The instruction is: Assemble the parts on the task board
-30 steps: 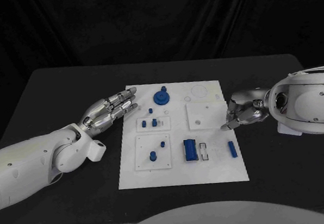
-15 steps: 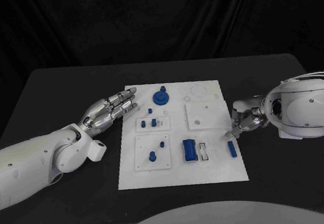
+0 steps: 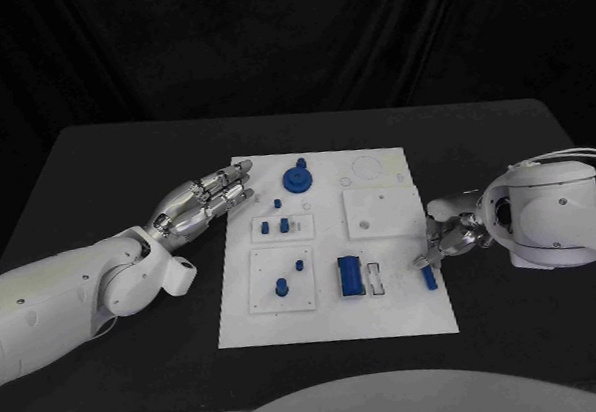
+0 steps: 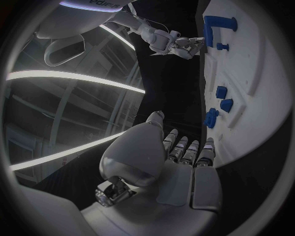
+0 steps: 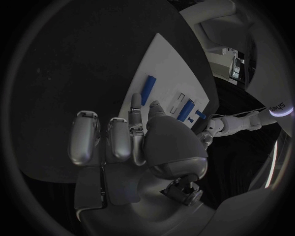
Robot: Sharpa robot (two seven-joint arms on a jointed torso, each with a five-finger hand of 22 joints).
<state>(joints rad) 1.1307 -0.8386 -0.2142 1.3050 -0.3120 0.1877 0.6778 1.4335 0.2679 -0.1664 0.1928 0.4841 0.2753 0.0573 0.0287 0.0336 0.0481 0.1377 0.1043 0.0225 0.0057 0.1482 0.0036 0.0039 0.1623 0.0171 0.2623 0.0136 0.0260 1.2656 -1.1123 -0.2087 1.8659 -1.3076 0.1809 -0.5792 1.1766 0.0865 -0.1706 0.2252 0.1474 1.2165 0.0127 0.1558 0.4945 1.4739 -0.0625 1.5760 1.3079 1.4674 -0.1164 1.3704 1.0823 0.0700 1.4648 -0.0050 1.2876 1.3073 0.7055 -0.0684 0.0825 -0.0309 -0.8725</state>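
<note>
Since a second ago our right hand (image 3: 452, 237), empty and loosely curled, has come down to the loose bar (image 3: 427, 274) at the board (image 3: 338, 324) edge, while our left hand (image 3: 206, 201) stays flat and empty, so most parts still wait.

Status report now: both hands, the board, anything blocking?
Left hand open at the task board edge, holding nothing. Right hand open, fingertips just above the small blue bar near its right edge. Nothing in the way.
</note>
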